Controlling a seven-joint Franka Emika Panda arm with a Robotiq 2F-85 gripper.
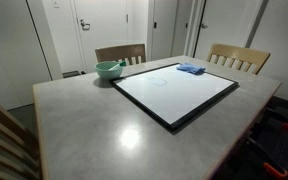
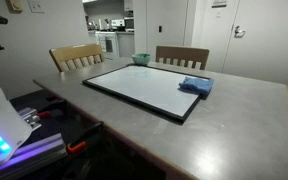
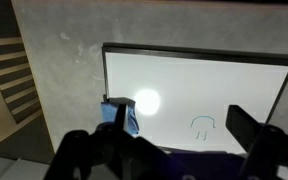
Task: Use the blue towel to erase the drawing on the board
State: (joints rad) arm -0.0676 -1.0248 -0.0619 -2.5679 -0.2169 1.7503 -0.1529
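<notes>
A big white board (image 1: 174,95) lies flat on the grey table (image 1: 84,120). The blue towel (image 1: 191,69) sits on one corner of the board, with a bit of it over the black edge. The drawing (image 3: 202,125) is a small thin squiggle on the white part, apart from the towel. In the wrist view the gripper (image 3: 169,150) is up above the board. Its two fingers (image 3: 259,140) are spread wide with nothing between them. A green bowl (image 1: 108,70) stands on the table just beside the board. Wooden chairs (image 1: 239,58) stand at the table.
</notes>
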